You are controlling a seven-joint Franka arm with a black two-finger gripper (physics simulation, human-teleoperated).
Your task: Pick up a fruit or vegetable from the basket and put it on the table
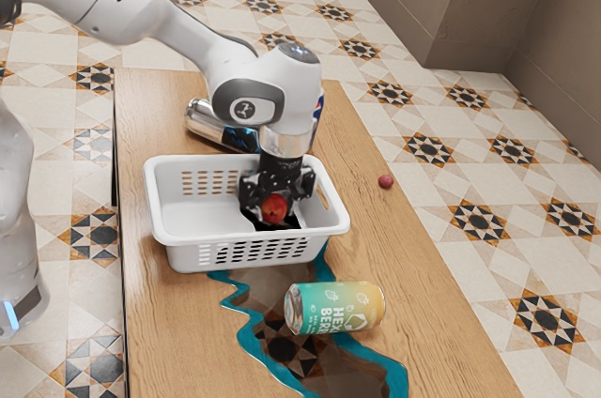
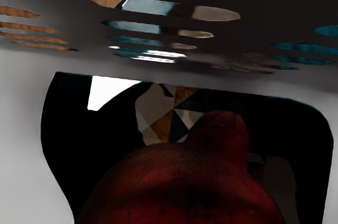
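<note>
The gripper is lowered into the white basket, near the end toward the exterior view's right. A round red fruit lies within the gripper's outline, below the hand. The same red fruit, seen close up with a blunt stub on top, looks like a pomegranate and sits right under the hand. Beyond it rises the slotted basket wall. Whether the gripper holds the fruit cannot be made out.
A small reddish ball-like item rests near the wooden table's edge. A green-and-yellow can lies in front of the basket; a silvery can lies behind it. A blue-and-white item is partly behind the hand.
</note>
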